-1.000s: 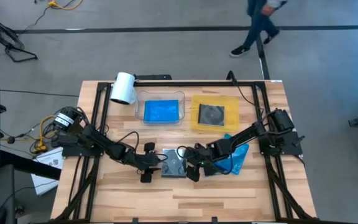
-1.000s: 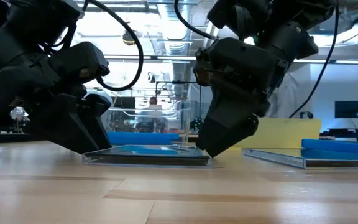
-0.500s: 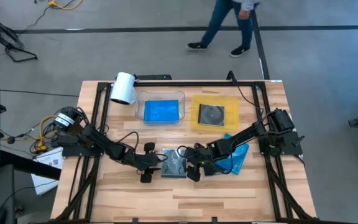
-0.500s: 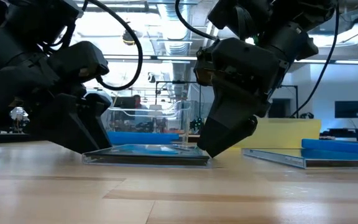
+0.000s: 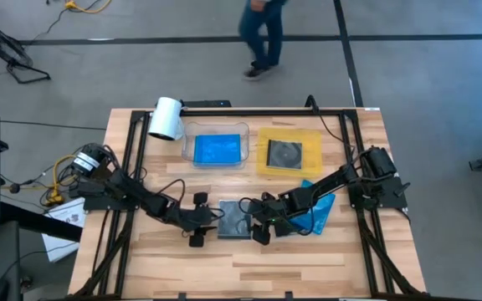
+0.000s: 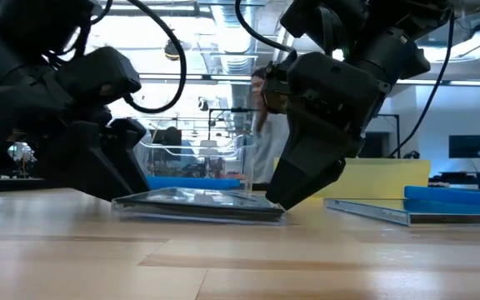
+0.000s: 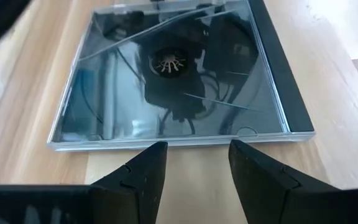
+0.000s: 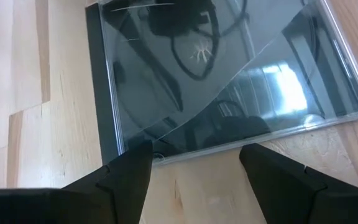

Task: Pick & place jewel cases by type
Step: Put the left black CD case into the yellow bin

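Claws, left [image 5: 197, 221] and right [image 5: 258, 220], both parted and empty, flank a grey-clear case [image 5: 234, 219], blue cases [image 5: 316, 211] nearby.

Your left gripper [image 5: 197, 220] sits low at table centre, fingers spread. Your right gripper [image 5: 259, 221] faces it from the other side, fingers wide apart, nothing held.

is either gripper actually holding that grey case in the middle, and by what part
Neither holds it. The grey-clear jewel case lies on the table; the left gripper and right gripper stand open at opposite edges, fingers short of the case in both wrist views.
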`<act>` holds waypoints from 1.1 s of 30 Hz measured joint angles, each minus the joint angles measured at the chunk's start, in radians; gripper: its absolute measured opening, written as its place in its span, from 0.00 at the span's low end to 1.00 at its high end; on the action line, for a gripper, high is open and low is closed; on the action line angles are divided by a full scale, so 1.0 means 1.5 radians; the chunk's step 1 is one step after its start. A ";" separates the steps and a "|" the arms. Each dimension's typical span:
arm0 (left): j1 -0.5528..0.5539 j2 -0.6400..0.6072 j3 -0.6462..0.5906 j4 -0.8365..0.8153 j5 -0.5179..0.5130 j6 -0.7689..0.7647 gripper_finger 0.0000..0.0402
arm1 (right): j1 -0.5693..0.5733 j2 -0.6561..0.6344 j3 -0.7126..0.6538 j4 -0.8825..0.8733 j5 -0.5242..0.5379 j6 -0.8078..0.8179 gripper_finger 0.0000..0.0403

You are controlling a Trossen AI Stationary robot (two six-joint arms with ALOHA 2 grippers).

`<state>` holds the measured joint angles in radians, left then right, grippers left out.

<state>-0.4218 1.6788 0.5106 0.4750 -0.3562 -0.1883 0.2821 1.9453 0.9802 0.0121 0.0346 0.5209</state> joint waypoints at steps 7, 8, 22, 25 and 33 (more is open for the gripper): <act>-0.022 -0.002 0.001 0.011 -0.038 0.003 0.43 | 0.005 0.000 0.000 -0.002 0.002 -0.005 0.62; -0.025 -0.002 0.001 0.014 -0.045 0.005 0.43 | 0.005 0.000 0.000 -0.002 0.002 -0.005 0.62; -0.087 -0.004 0.007 0.041 -0.196 0.077 0.43 | 0.005 0.000 0.000 -0.003 -0.005 -0.015 0.62; -0.097 -0.004 0.007 0.041 -0.226 0.097 0.43 | 0.005 0.000 0.000 -0.002 -0.006 -0.016 0.62; -0.091 -0.003 0.006 0.000 -0.225 0.106 0.43 | 0.004 0.001 -0.001 0.018 -0.024 -0.022 0.62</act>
<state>-0.5587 1.6741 0.5200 0.4756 -0.6940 -0.0292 0.2886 1.9461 0.9787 0.0391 -0.0012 0.4874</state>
